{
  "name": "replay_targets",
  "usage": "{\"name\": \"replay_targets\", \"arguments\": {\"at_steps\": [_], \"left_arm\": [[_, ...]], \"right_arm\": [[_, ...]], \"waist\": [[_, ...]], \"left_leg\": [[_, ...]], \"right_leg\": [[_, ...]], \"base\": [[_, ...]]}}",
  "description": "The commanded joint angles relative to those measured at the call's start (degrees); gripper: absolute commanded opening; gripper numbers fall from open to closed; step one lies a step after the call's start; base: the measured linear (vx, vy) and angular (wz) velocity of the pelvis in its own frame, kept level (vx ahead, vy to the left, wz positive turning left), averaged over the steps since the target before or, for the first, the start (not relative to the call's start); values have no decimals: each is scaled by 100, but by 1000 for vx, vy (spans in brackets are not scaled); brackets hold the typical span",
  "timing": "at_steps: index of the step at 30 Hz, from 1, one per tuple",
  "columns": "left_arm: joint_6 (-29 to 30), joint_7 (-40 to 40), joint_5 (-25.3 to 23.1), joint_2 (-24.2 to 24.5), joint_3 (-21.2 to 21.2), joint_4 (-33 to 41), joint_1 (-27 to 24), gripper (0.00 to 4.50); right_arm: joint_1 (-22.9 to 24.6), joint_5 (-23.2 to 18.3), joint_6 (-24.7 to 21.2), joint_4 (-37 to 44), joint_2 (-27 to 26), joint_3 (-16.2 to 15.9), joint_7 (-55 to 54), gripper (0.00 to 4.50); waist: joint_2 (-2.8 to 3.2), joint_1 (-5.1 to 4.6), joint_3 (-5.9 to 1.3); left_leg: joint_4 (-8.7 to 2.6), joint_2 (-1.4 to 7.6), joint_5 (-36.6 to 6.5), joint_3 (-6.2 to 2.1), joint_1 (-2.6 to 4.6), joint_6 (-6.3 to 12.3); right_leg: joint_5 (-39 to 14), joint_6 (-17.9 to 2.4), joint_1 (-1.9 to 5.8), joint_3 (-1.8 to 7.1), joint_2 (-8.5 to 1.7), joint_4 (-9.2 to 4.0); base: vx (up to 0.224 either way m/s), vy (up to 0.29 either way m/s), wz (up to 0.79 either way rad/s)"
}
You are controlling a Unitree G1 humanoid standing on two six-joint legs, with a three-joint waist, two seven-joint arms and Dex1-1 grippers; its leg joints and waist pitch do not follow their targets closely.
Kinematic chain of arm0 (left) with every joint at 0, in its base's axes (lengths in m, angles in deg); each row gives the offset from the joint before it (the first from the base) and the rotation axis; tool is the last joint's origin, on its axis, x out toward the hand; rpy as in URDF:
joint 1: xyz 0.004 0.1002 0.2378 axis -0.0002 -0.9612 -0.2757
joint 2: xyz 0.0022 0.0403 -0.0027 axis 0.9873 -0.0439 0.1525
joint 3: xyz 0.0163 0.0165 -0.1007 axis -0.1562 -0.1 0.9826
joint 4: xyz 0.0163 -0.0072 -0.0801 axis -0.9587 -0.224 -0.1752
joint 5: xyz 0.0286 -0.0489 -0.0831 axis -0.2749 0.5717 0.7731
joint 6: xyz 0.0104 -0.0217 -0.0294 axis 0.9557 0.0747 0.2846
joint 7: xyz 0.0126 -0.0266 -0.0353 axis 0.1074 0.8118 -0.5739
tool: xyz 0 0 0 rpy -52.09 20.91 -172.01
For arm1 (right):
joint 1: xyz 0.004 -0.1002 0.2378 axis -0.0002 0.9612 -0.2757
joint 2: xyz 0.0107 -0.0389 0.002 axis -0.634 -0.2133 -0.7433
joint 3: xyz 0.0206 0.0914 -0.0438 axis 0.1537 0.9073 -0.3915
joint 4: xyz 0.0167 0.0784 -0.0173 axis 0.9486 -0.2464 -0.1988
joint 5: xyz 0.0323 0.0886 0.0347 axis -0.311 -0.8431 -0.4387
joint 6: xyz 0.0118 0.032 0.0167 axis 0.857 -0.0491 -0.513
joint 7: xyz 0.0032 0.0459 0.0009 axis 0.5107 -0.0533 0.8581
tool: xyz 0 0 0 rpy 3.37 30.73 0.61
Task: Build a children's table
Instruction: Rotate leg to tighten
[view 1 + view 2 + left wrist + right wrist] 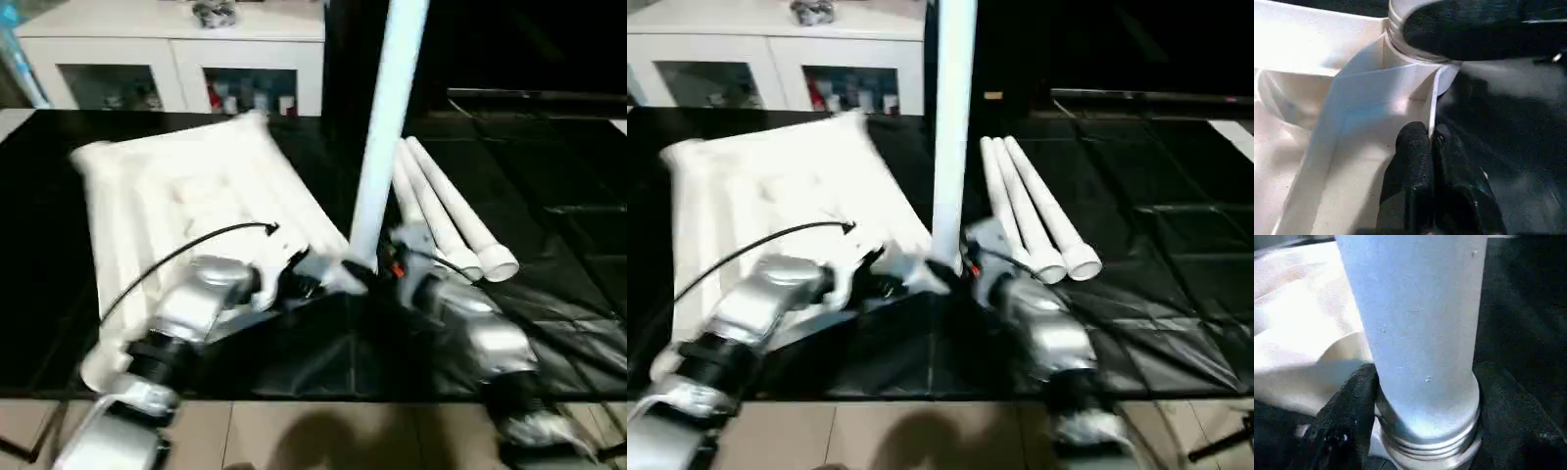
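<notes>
The white tabletop lies upside down on the black bench. One leg stands straight up at the tabletop's corner socket, gripped low down by the right tool. The left tool pinches the tabletop's thin edge beside that socket. Three more legs lie just beside the tabletop, waiting. So I think the first leg is only starting.

The tabletop and legs are plain white. The mat beneath is black. Each pincer has black fingers.
</notes>
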Motion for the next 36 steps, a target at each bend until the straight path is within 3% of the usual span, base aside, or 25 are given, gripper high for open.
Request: {"name": "replay_targets", "arguments": {"at_steps": [1,2,3,5,10,12,17,25,31,32,36], "left_arm": [[-101,-253,166,-380,11,382,276,0],[-84,-284,151,-394,0,402,270,0],[-77,-297,144,-401,-6,411,268,0],[-161,-260,24,-308,-149,483,214,0],[-178,-153,-31,-72,-219,541,81,0],[-223,-56,-24,12,-235,517,69,0],[-631,617,-16,481,-327,291,76,0],[-1495,2175,100,1282,-746,141,5,0],[-1880,2826,65,1590,-984,72,-4,0],[-1983,2924,36,1628,-1033,30,2,0],[-2189,3178,32,1709,-1152,-27,8,0]], "right_arm": [[-9,-120,-153,-260,-573,-450,147,265],[-16,-90,-116,-251,-600,-465,155,265],[-19,-77,-100,-247,-612,-472,159,321],[56,-2,-21,-140,-574,-526,184,337],[286,39,175,120,-244,-477,399,382],[363,0,180,248,-116,-472,546,398],[610,-414,40,820,562,-352,1645,443],[599,-568,74,1090,1741,-485,3345,447],[520,-609,52,1139,2129,-762,4133,447],[493,-595,42,1144,2201,-862,4324,447],[444,-575,5,1179,2319,-1086,4758,447]], "waist": [[4,48,-391],[13,50,-396],[10,56,-410],[-11,71,-406],[30,76,-368],[18,73,-361],[26,115,-365],[50,238,-379],[44,333,-372],[12,341,-376],[6,399,-372]], "left_leg": [[-387,305,-1167,-199,48,87],[-384,301,-1089,-196,32,123],[-373,309,-936,-187,26,193],[-373,309,-828,-183,10,287],[-399,320,-1133,-188,32,234],[-411,319,-1246,-189,43,197],[-409,320,-1252,-196,29,256],[-386,345,-1130,-178,64,287],[-384,370,-1167,-167,71,257],[-383,364,-1181,-165,73,263],[-381,380,-1163,-161,73,263]], "right_leg": [[-1505,-1061,280,315,-549,-498],[-1391,-1071,292,313,-545,-491],[-1088,-1104,294,315,-531,-459],[-879,-1142,308,310,-529,-436],[-1417,-1027,288,311,-540,-504],[-1574,-957,283,310,-531,-523],[-1608,-843,298,322,-530,-532],[-1263,-1084,276,315,-524,-477],[-1370,-1103,262,315,-544,-470],[-1403,-1100,266,307,-537,-474],[-1508,-1058,255,322,-555,-472]], "base": [[0,0,0],[0,0,0],[0,0,0],[0,0,0],[0,0,0],[0,0,0],[0,0,0],[0,0,0],[0,0,0],[0,0,0],[0,0,0]]}}
